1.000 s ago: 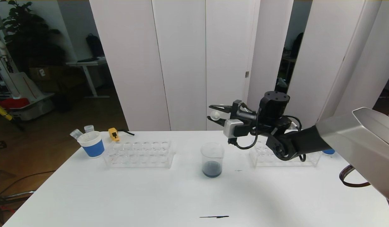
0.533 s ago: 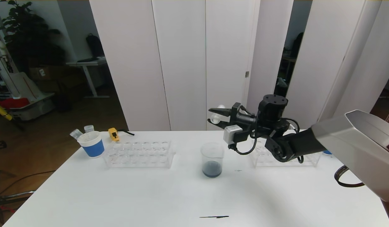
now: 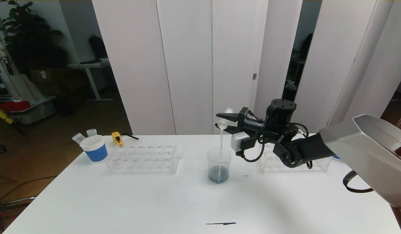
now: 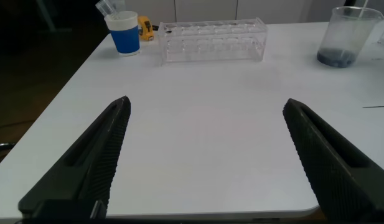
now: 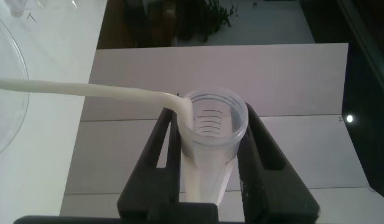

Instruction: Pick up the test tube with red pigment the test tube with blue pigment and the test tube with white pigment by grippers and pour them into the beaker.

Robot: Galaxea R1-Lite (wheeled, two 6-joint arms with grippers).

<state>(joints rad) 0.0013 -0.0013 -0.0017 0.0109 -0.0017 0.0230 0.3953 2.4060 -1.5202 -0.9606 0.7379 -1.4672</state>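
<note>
right gripper (image 3: 223, 121), centre-right of frame, grasps the test tube with white pigment (image 3: 225, 119), tipped over the beaker (image 3: 219, 164). white stream falls into it. left gripper (image 4: 204, 155) released, jaws spread.

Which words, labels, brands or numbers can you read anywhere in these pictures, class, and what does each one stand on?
None can be read.
Test tube with white pigment: printed graduation lines show inside its wall, with no legible numbers.
Beaker: no readable scale or brand.
Paper cup: plain blue band, no words.
Yellow object behind the rack: dark mark, too small to read.
</note>
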